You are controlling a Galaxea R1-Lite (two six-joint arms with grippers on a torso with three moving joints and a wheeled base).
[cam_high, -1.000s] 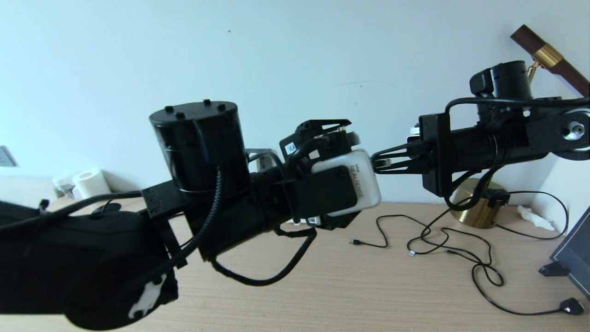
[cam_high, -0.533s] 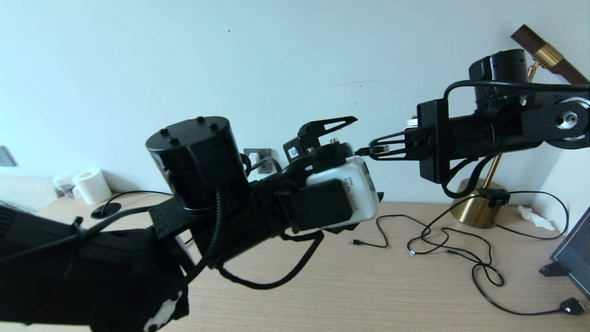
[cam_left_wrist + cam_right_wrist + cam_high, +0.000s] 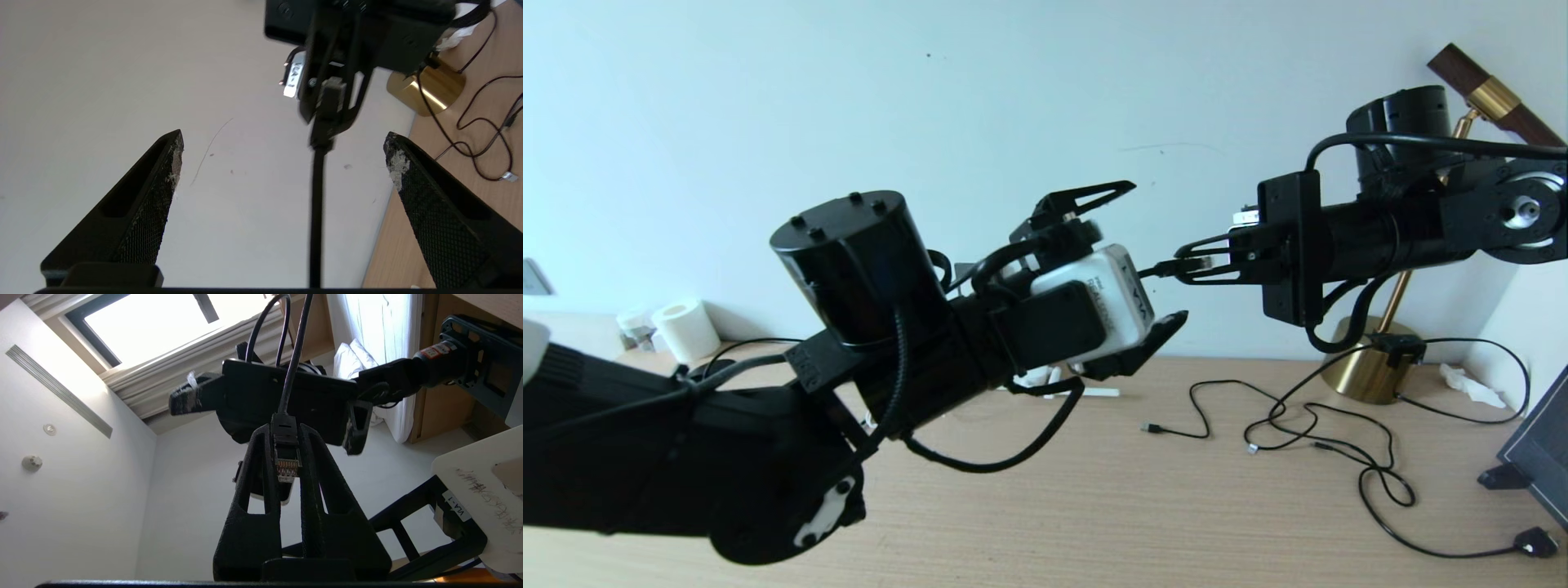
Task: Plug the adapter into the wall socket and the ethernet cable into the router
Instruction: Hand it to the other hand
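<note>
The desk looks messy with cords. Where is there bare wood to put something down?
The near strip of the desk, between the left arm and the thin black cables, lies bare. The right side is crowded: those cables sprawl up to the brass lamp base, with a dark stand at the edge. Above, the right gripper holds the ethernet cable.

The white camera housing (image 3: pixel 1107 298) on the left wrist carries the word "REALSENSE" in dark letters down its side, with a smaller word above it too tiny to read. In the right wrist view, a small white sticker (image 3: pixel 457 507) on a black frame reads "VLA-1". Beside it, a white panel (image 3: pixel 482 473) bears handwritten scrawl I cannot make out. A white tag (image 3: pixel 293 75) on the right wrist has dark characters, blurred beyond reading.
</note>
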